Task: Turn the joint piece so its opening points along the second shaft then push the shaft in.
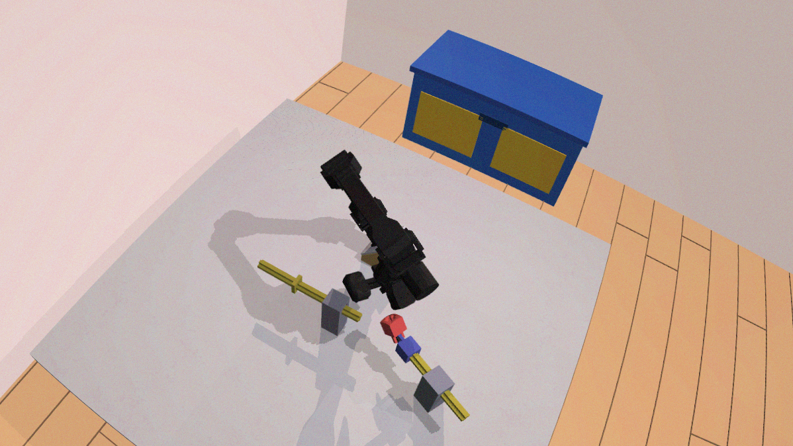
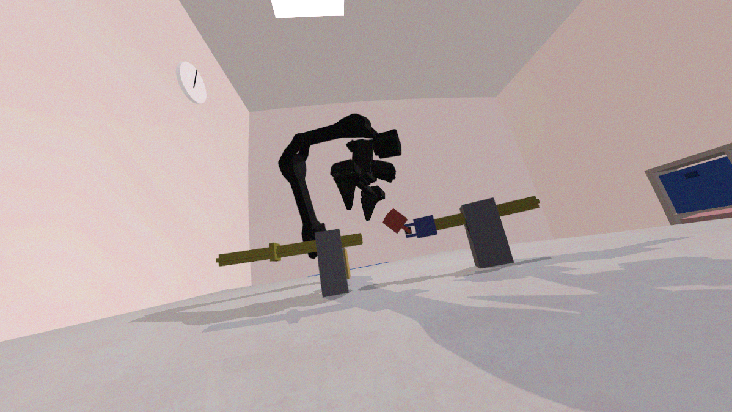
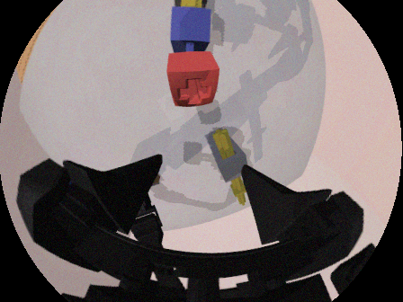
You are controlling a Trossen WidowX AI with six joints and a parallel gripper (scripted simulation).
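Note:
The red joint piece (image 1: 392,325) (image 2: 395,220) (image 3: 192,63) hangs on the blue fork (image 1: 408,349) (image 2: 425,226) (image 3: 191,24) of the first shaft (image 1: 455,406) (image 2: 517,206). It is tilted, its cross-shaped opening facing up and toward the arm, not along the second shaft. The second yellow shaft (image 1: 277,271) (image 2: 245,256) (image 3: 223,144) runs through its block (image 1: 332,319) (image 2: 332,263) (image 3: 231,166). Its near end stands apart from the red piece. My gripper (image 2: 358,214) (image 3: 203,164) is open and empty, above and beside the red piece, touching nothing. In the top view its fingertips are hidden.
The first shaft's grey block (image 1: 433,388) (image 2: 487,233) stands beyond the blue fork. A raised collar (image 1: 297,283) (image 2: 274,251) sits on the second shaft's outer part. A tan-sided object (image 1: 369,259) is partly hidden under the arm. A blue cabinet (image 1: 510,83) stands behind the grey mat (image 1: 183,288).

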